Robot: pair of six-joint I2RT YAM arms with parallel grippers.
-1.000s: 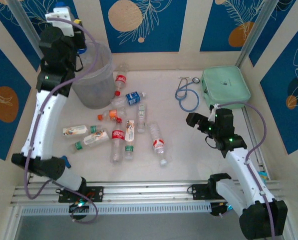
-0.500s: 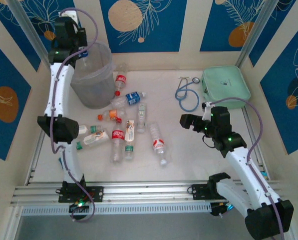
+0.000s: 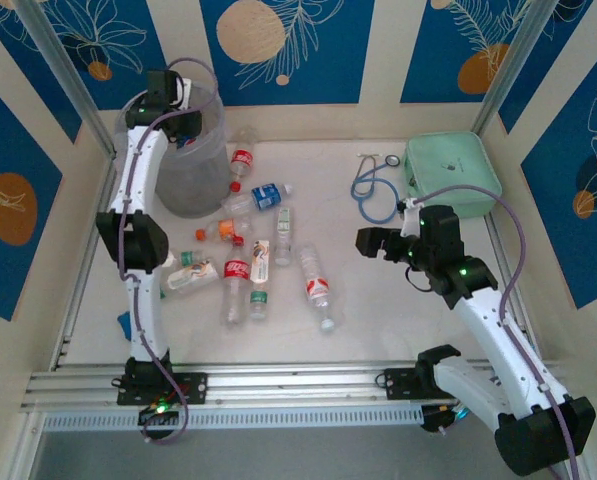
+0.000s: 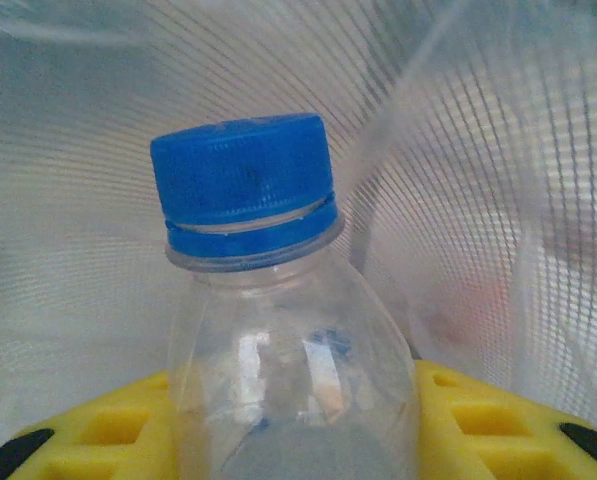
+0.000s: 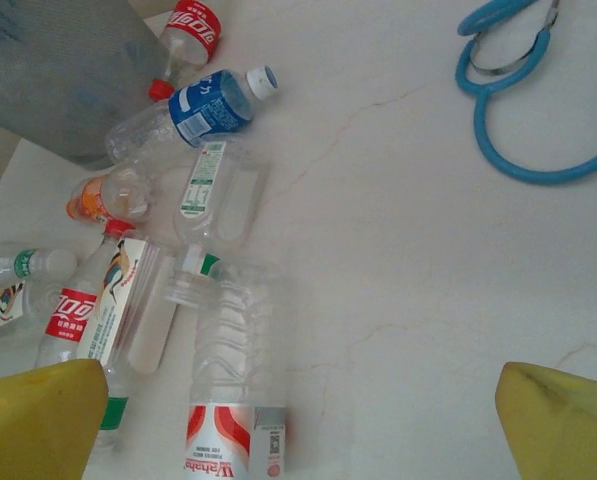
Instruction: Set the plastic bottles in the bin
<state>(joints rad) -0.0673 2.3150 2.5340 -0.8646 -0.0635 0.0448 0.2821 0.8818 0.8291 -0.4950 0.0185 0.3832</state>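
Note:
My left gripper [image 3: 174, 108] reaches over the rim of the bin [image 3: 186, 175], a tall translucent grey-white bucket at the back left. It is shut on a clear bottle with a blue cap [image 4: 243, 180], held between its yellow pads [image 4: 488, 425], with the ribbed bin wall [image 4: 508, 140] close behind. Several plastic bottles [image 3: 246, 255] lie scattered on the table in front of the bin. My right gripper [image 3: 364, 241] hovers open to their right. In the right wrist view a red-and-white labelled bottle [image 5: 233, 400] lies in the left half of the gap between its fingers [image 5: 38, 415].
A blue stethoscope [image 3: 374, 190] and a mint-green case [image 3: 452, 176] lie at the back right. A metal rail [image 3: 298, 378] runs along the near edge. Patterned walls close in the table on three sides.
The left arm has lowered the blue-capped bottle from high up at the back left into the bin's mouth. The right gripper has drifted a little left toward the bottles.

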